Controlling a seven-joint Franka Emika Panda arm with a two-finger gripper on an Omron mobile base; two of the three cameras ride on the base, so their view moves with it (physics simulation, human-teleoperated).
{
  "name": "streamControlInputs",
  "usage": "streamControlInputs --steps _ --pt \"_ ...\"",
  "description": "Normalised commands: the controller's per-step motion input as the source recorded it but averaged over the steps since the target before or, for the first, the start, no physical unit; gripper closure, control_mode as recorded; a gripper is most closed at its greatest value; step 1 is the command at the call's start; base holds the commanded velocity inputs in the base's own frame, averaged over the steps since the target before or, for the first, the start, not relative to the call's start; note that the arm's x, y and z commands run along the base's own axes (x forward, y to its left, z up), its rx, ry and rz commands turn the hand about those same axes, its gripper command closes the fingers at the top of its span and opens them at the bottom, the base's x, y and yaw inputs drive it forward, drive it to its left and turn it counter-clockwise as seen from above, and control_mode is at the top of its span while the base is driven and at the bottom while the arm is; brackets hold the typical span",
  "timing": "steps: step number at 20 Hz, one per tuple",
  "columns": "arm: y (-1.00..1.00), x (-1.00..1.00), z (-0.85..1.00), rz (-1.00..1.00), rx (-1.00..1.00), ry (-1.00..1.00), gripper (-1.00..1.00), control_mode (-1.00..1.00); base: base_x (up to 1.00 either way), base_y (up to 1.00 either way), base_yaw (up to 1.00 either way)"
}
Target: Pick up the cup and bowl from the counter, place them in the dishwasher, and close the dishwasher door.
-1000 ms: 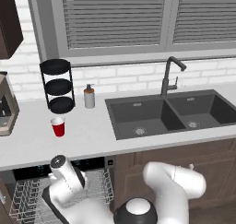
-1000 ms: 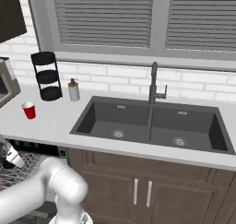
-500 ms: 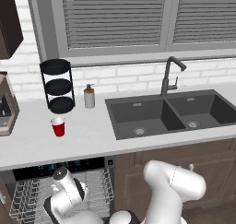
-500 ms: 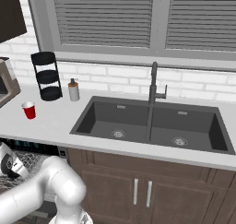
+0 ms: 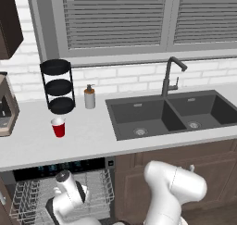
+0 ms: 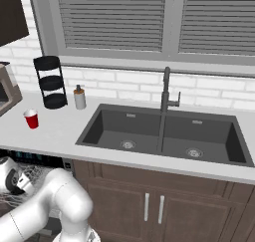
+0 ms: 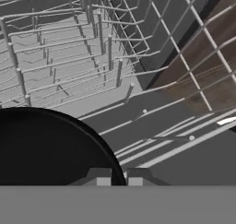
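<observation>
While the bowl (image 7: 41,144) sits over the white wire rack (image 7: 69,57), the gripper (image 7: 119,178) pinches its rim; the cup (image 5: 58,127) stands on the counter (image 5: 92,136).

The cup (image 5: 58,127) stands on the counter (image 5: 92,136) at centre left, before the tiered stand (image 5: 58,85); the sink (image 5: 171,115) lies right; the dishwasher (image 5: 60,194) rack sits below, lower left.

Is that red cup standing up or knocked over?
Upright. The cup stands on the counter with its white rim on top, seen the same way from the right base view.
</observation>
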Motion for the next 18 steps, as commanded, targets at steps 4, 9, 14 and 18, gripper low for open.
streamControlInputs --steps 4,9,14,18 --pt "0.04 0.01 0.35 0.00 0.01 0.00 1.00 -1.00 0.00 0.00 0.00" --pt "0.07 0.00 0.49 0.00 0.04 0.00 1.00 -1.00 0.00 0.00 0.00" --pt "0.00 0.75 -0.22 0.00 0.00 0.00 1.00 -1.00 0.00 0.00 0.00" --pt "0.00 0.50 -0.47 0.00 -0.02 -0.01 1.00 -1.00 0.00 0.00 0.00"
